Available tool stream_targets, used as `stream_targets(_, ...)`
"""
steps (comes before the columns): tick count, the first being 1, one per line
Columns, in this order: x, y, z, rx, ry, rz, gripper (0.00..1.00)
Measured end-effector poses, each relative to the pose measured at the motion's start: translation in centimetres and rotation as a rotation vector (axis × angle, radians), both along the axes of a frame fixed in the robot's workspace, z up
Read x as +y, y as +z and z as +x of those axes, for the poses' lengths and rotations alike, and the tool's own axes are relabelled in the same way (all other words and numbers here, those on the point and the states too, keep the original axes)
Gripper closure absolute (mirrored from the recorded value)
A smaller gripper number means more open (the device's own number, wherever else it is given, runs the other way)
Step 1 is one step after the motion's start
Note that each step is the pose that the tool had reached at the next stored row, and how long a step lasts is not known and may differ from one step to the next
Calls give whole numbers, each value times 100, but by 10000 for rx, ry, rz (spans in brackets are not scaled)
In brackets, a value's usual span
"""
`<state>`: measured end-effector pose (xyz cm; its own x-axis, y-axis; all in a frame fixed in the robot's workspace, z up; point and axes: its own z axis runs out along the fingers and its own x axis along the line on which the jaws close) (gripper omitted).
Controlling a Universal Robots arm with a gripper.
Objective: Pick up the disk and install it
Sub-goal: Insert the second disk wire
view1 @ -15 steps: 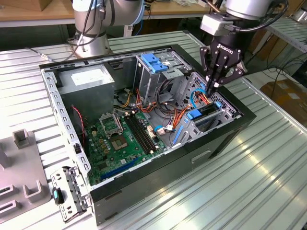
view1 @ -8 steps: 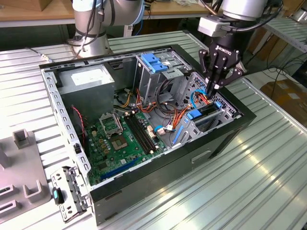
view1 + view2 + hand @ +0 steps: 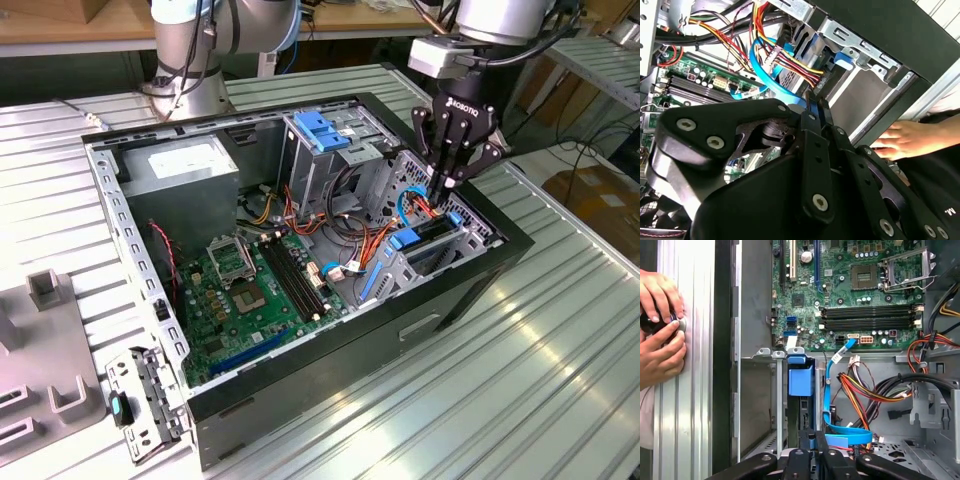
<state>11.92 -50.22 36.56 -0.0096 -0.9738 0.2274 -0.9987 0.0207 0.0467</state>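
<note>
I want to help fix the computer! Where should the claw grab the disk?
Probably by its thin blue end edge, from above: the disk stands edge-up in its metal bay, sides walled in. The claw now pinches the blue cable.

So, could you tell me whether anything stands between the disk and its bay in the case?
Nothing visible does. The disk in its blue carrier already stands upright in the bay, and the gripper is right above it. The blue cable and coloured wires run beside it.
</note>
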Motion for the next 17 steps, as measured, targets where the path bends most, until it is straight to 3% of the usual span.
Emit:
stream_targets(3,-27,-14,-3,-35,0,3,84)
stream_targets(5,-67,-26,-10,-73,4,45,84)
stream_targets(7,-108,-50,-44,-88,42,158,84)
stream_targets(10,-115,-67,-85,-106,84,267,84)
stream_targets(11,-118,-72,-98,-158,101,275,84)
stream_targets(12,-119,-80,-111,-254,125,279,84)
stream_targets(15,-119,-95,-143,-455,179,279,84)
stream_targets(17,-119,-107,-166,-489,215,278,84)
